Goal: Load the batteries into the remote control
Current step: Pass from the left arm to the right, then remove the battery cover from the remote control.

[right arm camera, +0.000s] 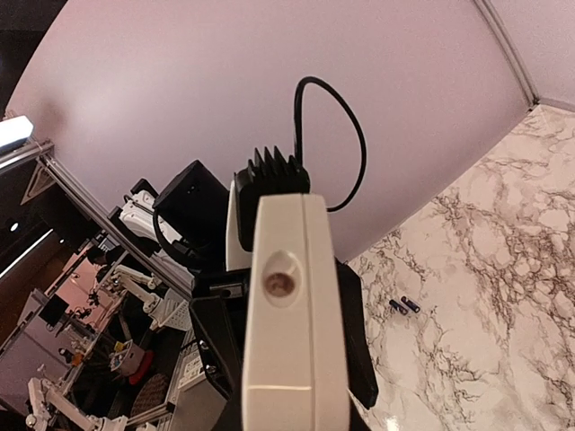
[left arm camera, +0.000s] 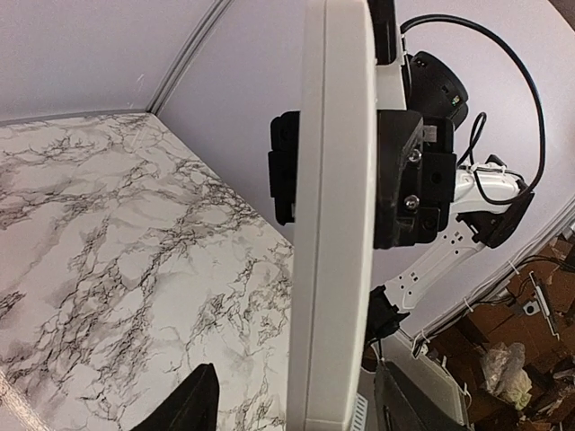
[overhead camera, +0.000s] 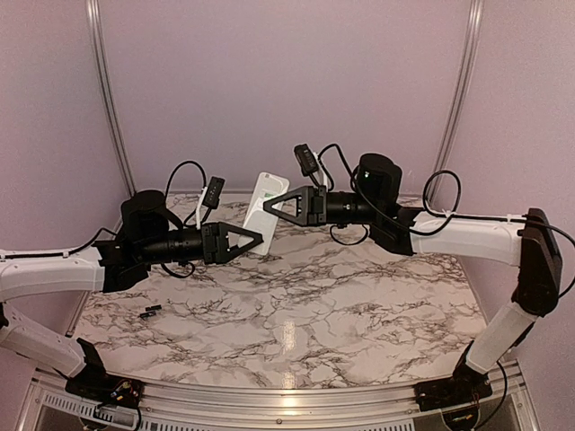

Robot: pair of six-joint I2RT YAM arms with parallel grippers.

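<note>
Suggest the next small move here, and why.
Probably draw the left gripper back from the remote control: its fingers stand open either side of it, the right gripper grips it in the air, and the batteries lie on the table.

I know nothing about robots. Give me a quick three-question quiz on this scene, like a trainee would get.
1. True or false: the batteries lie on the table.
2. Which claw grips the remote? A) left B) right C) neither
3. Fill in: the jaws of the left claw stand ____.

Key:
1. True. They lie side by side near the left arm.
2. B. The right claw is clamped on the remote, holding it upright in the air.
3. Open. One finger stands on each side of the remote's lower end.
</note>
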